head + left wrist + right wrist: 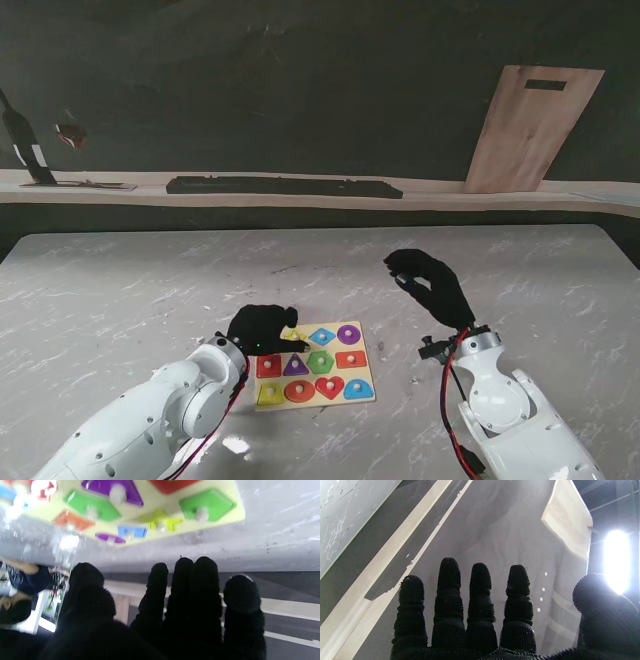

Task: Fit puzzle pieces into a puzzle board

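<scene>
The pale yellow puzzle board (pixel 337 348) lies on the marble table just in front of me, with coloured knobbed pieces filling its slots. My left hand (pixel 262 330) hovers over the board's far left corner, fingers apart and holding nothing. Its fingertips (pixel 203 567) reach past the board's far edge. In the left wrist view a yellow star piece (pixel 161 522) sits next to a green piece (pixel 207 505) and a blue one (pixel 132 531). My right hand (pixel 432 285) hangs raised to the right of the board, its fingers (pixel 480 580) spread and empty, aimed at the back wall.
A wooden cutting board (pixel 530 128) leans on the dark back wall at the far right. A long black object (pixel 285 186) lies on the wooden ledge behind the table. A dark stand (pixel 25 145) is at the far left. The marble table top (pixel 120 290) stretches to both sides.
</scene>
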`<state>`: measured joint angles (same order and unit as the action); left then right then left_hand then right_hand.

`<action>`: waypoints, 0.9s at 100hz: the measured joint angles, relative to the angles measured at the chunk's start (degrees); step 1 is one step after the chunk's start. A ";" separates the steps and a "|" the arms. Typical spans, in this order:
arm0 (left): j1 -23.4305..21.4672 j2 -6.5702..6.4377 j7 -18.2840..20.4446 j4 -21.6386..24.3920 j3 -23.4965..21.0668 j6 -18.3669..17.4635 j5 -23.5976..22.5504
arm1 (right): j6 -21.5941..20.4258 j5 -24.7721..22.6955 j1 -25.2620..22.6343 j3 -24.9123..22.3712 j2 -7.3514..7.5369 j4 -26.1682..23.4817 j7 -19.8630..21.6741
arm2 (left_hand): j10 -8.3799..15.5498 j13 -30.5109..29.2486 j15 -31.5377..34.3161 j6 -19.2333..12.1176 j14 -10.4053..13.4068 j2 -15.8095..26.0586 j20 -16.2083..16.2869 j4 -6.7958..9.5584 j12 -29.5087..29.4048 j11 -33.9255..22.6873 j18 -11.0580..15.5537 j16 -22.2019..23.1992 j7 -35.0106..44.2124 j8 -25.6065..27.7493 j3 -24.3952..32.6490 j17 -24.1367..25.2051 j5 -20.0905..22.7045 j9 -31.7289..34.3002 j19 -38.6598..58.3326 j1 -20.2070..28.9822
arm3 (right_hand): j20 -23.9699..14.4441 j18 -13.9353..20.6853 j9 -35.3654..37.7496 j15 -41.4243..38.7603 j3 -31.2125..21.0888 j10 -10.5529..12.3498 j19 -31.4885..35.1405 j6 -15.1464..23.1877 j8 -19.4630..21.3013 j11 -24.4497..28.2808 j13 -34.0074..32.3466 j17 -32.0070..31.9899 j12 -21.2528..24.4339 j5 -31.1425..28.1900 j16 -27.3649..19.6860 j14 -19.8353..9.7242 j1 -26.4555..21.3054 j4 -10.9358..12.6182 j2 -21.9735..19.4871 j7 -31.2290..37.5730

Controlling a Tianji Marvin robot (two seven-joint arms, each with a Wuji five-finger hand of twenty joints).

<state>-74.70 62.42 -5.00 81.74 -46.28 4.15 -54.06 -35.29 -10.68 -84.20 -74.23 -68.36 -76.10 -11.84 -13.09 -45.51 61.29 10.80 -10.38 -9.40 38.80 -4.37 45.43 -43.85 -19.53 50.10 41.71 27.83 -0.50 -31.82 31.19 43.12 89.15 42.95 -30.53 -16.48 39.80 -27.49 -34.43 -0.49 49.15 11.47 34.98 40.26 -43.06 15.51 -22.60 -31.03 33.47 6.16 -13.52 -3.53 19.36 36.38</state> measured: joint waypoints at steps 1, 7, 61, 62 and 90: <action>-0.19 0.05 -0.34 0.06 -0.33 -0.25 0.19 | -0.01 0.00 0.00 0.01 0.00 0.00 0.03 | -0.05 0.70 -0.42 0.01 -0.01 0.01 0.00 0.00 -0.66 0.68 0.00 -0.01 -0.44 -0.04 0.00 0.59 -0.42 -0.66 -0.64 -0.14 | 0.00 0.00 0.00 0.00 0.00 0.00 0.00 0.00 0.00 0.00 0.00 0.00 0.00 0.00 0.00 0.00 0.00 0.00 0.00 0.00; -1.41 0.34 -2.32 0.62 -2.36 -1.86 1.04 | -0.07 0.00 0.00 0.08 0.01 0.00 0.20 | -0.53 4.57 -3.88 0.09 -0.14 0.02 0.00 0.00 -3.63 3.95 0.00 -0.12 -2.49 -0.52 -0.01 4.85 -2.13 -3.94 -4.10 -0.77 | 0.00 0.00 0.00 0.00 0.00 0.00 0.00 0.00 0.00 0.00 0.00 0.00 0.00 0.00 0.00 0.00 0.00 0.00 0.00 0.00; -10.53 3.39 -9.43 7.32 -15.58 -11.25 18.52 | 0.23 -2.25 -2.45 0.44 0.16 -3.18 -0.80 | -2.95 22.93 -33.60 0.48 -4.25 -0.09 -7.28 0.02 -19.69 23.44 -0.05 -14.20 -18.16 -4.86 -0.11 25.32 -4.43 -16.05 -30.76 -4.29 | 0.00 0.00 0.00 0.00 0.00 0.00 0.00 -0.01 0.00 0.00 0.00 0.00 0.00 0.00 0.00 0.00 0.00 0.00 0.00 0.00; -10.64 3.42 -9.43 7.41 -15.68 -11.35 19.24 | 0.27 -2.29 -2.55 0.42 0.16 -3.33 -0.85 | -2.96 23.04 -33.66 0.49 -4.26 -0.10 -7.69 0.02 -19.79 23.86 -0.07 -14.33 -18.27 -4.87 -0.11 25.44 -4.43 -16.05 -31.28 -4.30 | 0.00 0.00 0.00 0.00 0.00 0.00 0.00 -0.01 0.00 0.00 0.00 0.00 0.00 0.00 0.00 0.00 0.00 0.00 0.00 0.00; -12.63 4.24 -6.55 8.66 -18.79 -19.13 29.88 | 0.35 -5.59 -4.72 -0.59 0.16 -5.35 -2.39 | -3.79 24.70 -42.76 0.16 -4.79 -2.26 -13.66 0.09 -24.20 28.83 -0.25 -20.23 -24.25 -6.97 -0.05 28.01 -4.38 -17.43 -42.52 -4.95 | 0.00 0.00 0.00 0.00 0.00 0.00 0.00 -0.20 0.00 0.00 0.00 0.00 0.00 0.61 0.00 0.00 0.00 0.00 0.03 0.00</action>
<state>-87.33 66.66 -11.55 90.39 -65.07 -14.98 -24.18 -34.94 -16.27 -88.92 -74.82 -68.20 -81.45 -14.23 -16.88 -20.82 18.53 10.97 -15.18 -11.67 25.13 -4.28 21.24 -15.03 -19.78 29.87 17.46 20.86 -0.55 -3.80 26.81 25.68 46.63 38.00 -30.53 -16.48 39.80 -27.49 -34.43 -0.49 49.15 11.27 34.98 40.26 -43.06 15.51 -22.60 -30.43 33.47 6.16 -13.52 -3.53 19.38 36.38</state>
